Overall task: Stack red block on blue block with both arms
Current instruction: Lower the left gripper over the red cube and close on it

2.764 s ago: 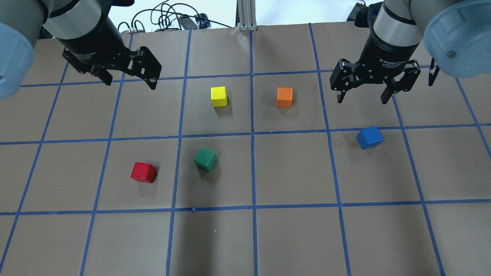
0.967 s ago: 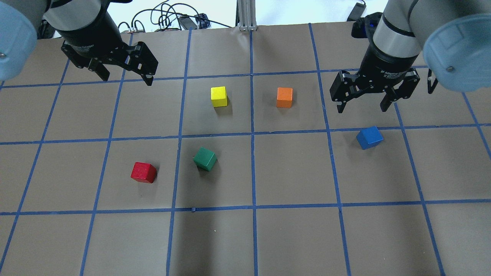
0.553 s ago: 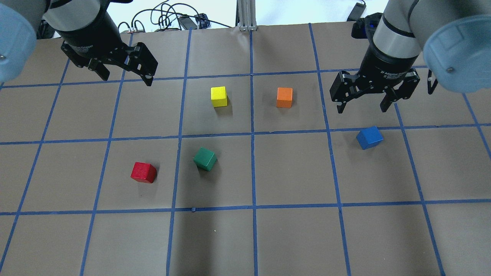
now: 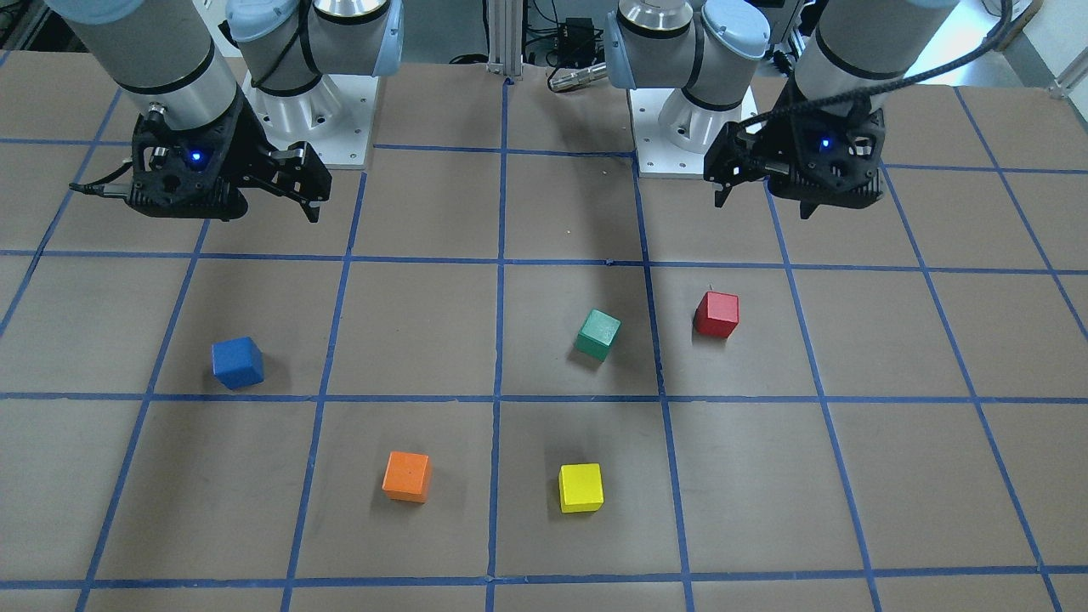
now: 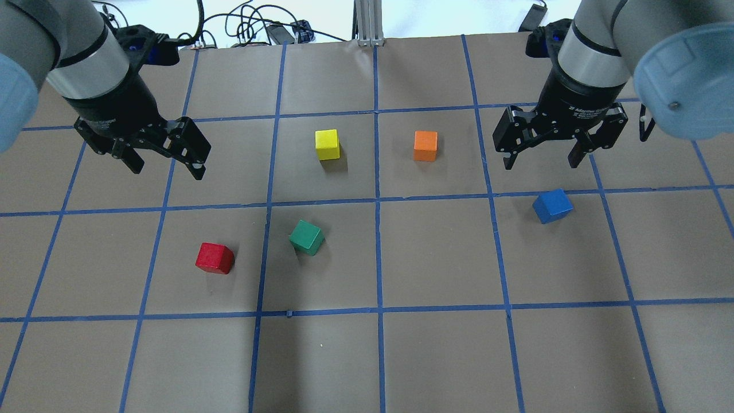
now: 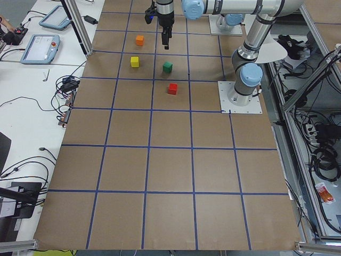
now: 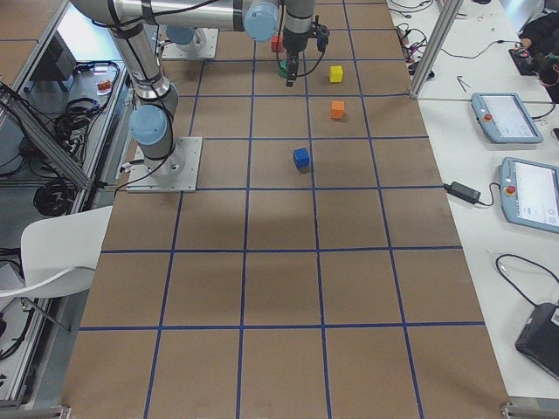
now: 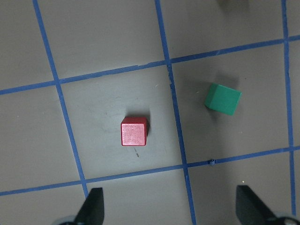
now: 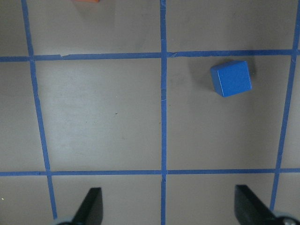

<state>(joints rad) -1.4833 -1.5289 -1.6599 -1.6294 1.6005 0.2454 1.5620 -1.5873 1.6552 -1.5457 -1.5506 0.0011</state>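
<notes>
- Since the earlier overhead frames, the left gripper [image 5: 167, 171] has shifted toward the near, robot's side of the table and closer to the red block [image 5: 215, 258]. The right gripper [image 5: 540, 165] and all five blocks sit where they were.
- Left gripper: jaws spread wide with nothing between them. It hangs above the table, just far and left of the red block.
- Red block: flat on the brown table [image 5: 436, 355], in a near-left grid square. The green block [image 5: 307, 237] is close on its right, across a blue tape line [image 5: 265, 252].
- Right gripper: jaws wide apart and empty, hovering just beyond the blue block [image 5: 552, 206].
- Blue block: on the table at the right, turned a little against the grid, well apart from the red block.
- The yellow block [image 5: 327, 144] and orange block [image 5: 425, 145] stand on the far side, between the two grippers.
</notes>
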